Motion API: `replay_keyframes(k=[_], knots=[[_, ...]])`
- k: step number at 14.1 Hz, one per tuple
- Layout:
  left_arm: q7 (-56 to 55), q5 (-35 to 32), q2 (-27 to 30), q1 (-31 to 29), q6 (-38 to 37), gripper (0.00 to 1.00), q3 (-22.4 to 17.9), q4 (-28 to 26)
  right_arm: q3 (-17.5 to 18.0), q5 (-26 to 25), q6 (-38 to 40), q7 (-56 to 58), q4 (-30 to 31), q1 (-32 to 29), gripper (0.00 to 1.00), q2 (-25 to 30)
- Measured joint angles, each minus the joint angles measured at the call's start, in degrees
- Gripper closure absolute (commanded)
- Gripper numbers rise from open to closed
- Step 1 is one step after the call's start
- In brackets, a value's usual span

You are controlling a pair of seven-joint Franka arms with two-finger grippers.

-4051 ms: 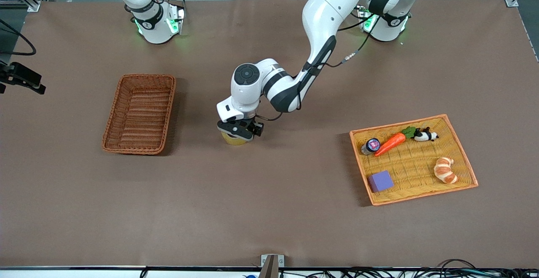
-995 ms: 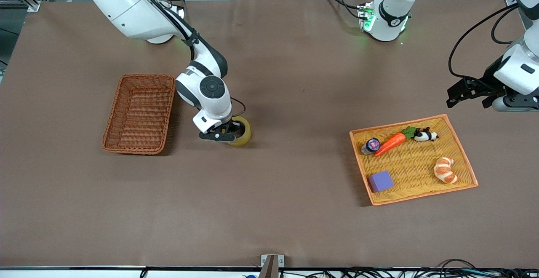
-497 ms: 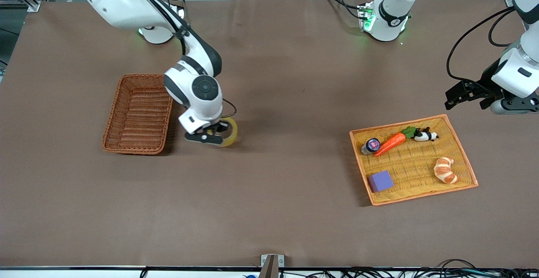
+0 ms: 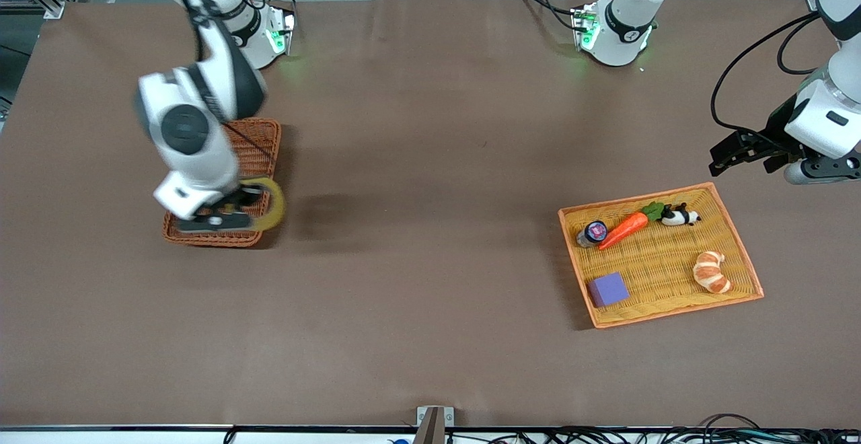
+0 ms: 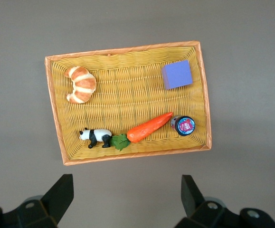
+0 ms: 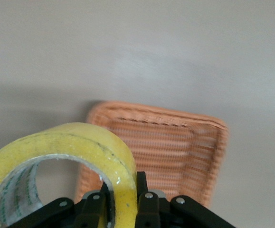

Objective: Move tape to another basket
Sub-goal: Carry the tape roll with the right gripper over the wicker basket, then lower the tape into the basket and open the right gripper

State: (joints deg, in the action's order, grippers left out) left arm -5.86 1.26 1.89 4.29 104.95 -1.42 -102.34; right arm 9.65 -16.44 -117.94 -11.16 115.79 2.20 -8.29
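My right gripper [image 4: 232, 210] is shut on the wall of the yellowish tape roll [image 4: 269, 203] and holds it in the air over the corner of the deep reddish-brown wicker basket [image 4: 252, 138] that is nearest the front camera. In the right wrist view the tape [image 6: 80, 147] is pinched between my fingers [image 6: 142, 187], one inside the ring and one outside, with the basket [image 6: 175, 147] below. My left gripper [image 4: 757, 151] is open and empty, waiting in the air near the left arm's end of the table; its fingers [image 5: 61, 194] stand wide apart.
A flat orange-yellow tray [image 4: 730, 225] at the left arm's end holds a croissant [image 4: 712, 271], a carrot [image 4: 624, 228], a toy panda [image 4: 681, 215], a purple block [image 4: 609, 289] and a small jar [image 4: 594, 232].
My right arm has lifted the tape from the table's middle and carried it toward the right arm's end, to over the wicker basket. The left arm has risen and moved from the table's middle to its own end.
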Motion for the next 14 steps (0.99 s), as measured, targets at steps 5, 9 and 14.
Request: replay_keyframes(k=[5, 9, 14], knots=[[0.00, 0.00, 0.04, -0.03, -0.15, 0.00, -0.01, 0.00, -7.76, 0.80, -7.75, 9.22, 11.56, 0.02, 1.00, 4.55], [0.00, 0.00, 0.05, -0.03, -0.15, 0.00, -0.01, 0.00, -13.20, 0.80, -19.22, 14.77, 22.37, 0.01, 0.99, 5.43], [0.00, 0.00, 0.03, -0.03, -0.15, 0.00, -0.01, 0.03, -13.20, 0.80, -28.59, 14.80, 29.05, 0.43, 0.90, 5.20]])
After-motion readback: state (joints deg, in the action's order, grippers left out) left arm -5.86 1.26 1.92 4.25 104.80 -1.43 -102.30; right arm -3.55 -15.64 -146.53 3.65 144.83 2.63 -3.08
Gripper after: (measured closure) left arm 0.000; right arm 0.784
